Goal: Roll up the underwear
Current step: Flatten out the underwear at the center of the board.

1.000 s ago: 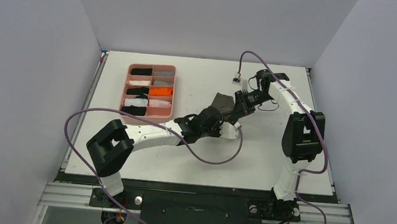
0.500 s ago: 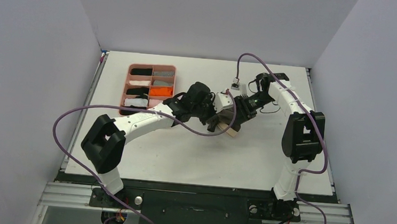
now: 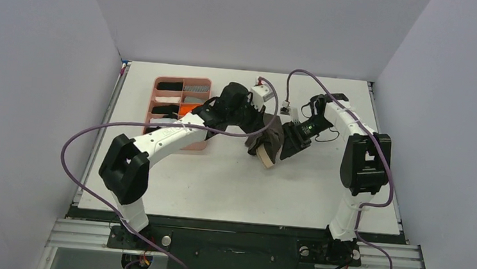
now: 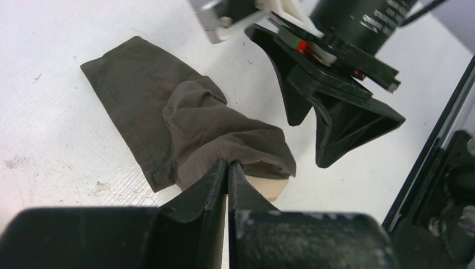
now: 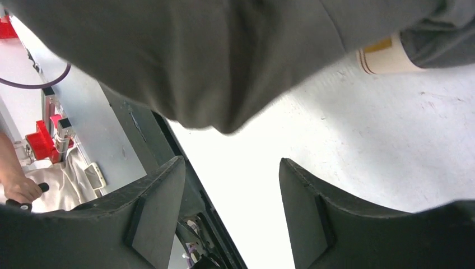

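The underwear [image 3: 273, 138] is dark grey-brown cloth bunched at mid-table, its beige waistband [image 3: 264, 160] showing at the near end. In the left wrist view one flat end of the underwear [image 4: 131, 84] lies on the table and a raised fold runs up to my left gripper [image 4: 228, 163], whose jaws are shut on the cloth's edge above the waistband [image 4: 270, 189]. My left gripper [image 3: 257, 124] sits just left of the bundle. My right gripper [image 3: 288, 145] stands open just right of it, nothing between its fingers [image 5: 157, 210]; the underwear [image 5: 224, 61] fills the top of that view.
A pink tray [image 3: 182, 78] with small rolled cloths in its compartments stands at the back left, partly under the left arm. Purple cables loop over the table's left side and above the right arm. Bare white table [image 3: 250, 193] lies in front of the bundle.
My left gripper rose and turned, moving slightly back and pulling the cloth up. My right gripper went from shut to open and shifted slightly nearer.
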Robot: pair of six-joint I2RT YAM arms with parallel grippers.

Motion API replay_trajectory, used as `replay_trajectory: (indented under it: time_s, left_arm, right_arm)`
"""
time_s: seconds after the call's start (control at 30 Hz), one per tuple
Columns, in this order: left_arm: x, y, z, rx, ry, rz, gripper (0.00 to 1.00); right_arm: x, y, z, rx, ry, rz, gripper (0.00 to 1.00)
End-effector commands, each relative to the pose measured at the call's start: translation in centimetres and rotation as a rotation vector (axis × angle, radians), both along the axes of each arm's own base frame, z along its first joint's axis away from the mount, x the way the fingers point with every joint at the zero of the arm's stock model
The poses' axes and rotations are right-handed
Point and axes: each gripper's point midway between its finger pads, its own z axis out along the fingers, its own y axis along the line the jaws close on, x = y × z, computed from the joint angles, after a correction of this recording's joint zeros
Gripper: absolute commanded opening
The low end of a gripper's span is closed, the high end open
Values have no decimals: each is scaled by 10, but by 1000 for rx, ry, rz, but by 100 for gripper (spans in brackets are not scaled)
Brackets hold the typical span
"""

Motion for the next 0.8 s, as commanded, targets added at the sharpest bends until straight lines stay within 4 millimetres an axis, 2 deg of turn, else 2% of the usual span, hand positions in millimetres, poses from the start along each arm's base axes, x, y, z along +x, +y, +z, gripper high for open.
replay_trajectory:
  time_s: [0.0, 0.13, 0.3, 0.33, 0.37, 0.4, 0.43, 0.47, 0.5, 0.53, 0.57, 0.6, 0.63, 0.77]
  left_arm:
    - [19, 0, 15, -116, 144, 90, 0]
    - [29, -2, 21, -128, 188, 114, 0]
    - [36, -4, 25, -115, 246, 159, 0]
    - [39, -7, 28, -126, 262, 170, 0]
    - [39, -7, 27, -124, 281, 178, 0]
    - [42, -11, 28, -136, 301, 190, 0]
    - [41, -11, 27, -133, 324, 195, 0]
    - [45, -14, 27, -145, 349, 208, 0]
    - [47, -14, 19, -139, 383, 215, 0]
    - [50, -16, 26, -168, 410, 222, 0]
    - [52, -16, 19, -167, 441, 233, 0]
    - [57, -16, 23, -192, 467, 245, 0]
    - [60, -17, 20, -197, 486, 253, 0]
    - [69, -18, 24, -228, 510, 275, 0]
  right_arm:
    - [10, -7, 5, 34, -94, -12, 59]
    - [14, -8, 2, 39, -119, -35, 60]
    - [16, -3, 13, 85, -178, -63, 60]
    - [22, -2, 14, 94, -218, -71, 60]
    - [16, -1, 14, 96, -209, -97, 60]
    - [27, 1, 17, 106, -270, -107, 60]
    - [23, 2, 19, 105, -270, -139, 60]
    - [34, 4, 22, 116, -342, -153, 60]
    - [28, 4, 22, 105, -337, -196, 60]
    - [42, 8, 29, 124, -396, -247, 60]
    - [37, 7, 27, 108, -422, -275, 60]
    - [51, 11, 35, 132, -482, -323, 60]
    - [55, 12, 37, 138, -551, -347, 60]
    - [56, 22, 38, 153, -578, -422, 60]
